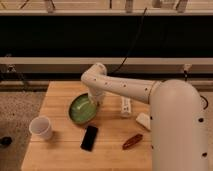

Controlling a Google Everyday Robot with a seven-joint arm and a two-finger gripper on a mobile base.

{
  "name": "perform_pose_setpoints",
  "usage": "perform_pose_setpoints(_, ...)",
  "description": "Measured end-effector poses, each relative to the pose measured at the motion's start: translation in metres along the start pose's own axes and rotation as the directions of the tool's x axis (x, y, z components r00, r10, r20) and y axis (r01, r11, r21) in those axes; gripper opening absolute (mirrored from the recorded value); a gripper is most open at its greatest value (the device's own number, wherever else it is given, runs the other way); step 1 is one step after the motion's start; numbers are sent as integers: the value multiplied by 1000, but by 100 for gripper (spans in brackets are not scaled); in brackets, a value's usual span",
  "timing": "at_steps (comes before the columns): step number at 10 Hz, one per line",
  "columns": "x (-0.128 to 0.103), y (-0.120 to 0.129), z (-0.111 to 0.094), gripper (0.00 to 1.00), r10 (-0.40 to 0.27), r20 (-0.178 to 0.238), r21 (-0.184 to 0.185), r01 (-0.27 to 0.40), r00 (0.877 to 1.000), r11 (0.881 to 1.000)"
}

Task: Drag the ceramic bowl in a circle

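Observation:
The ceramic bowl [82,109] is round, shallow and green, and sits on the wooden table [55,97] left of centre. My white arm reaches from the right and bends down over the bowl's far right rim. My gripper [96,100] is at that rim, mostly hidden under the arm's wrist. The white cup [41,128] stands to the bowl's lower left.
A black phone [89,137] lies just in front of the bowl. A brown oblong object [132,141] lies to the right of it. A white strip-shaped object [125,106] and a small white block [143,120] lie by my arm.

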Motion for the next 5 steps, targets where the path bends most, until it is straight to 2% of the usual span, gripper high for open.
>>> perform_pose_setpoints(5, -1, 6, 0, 4, -15, 6, -8, 16, 1000, 1000)
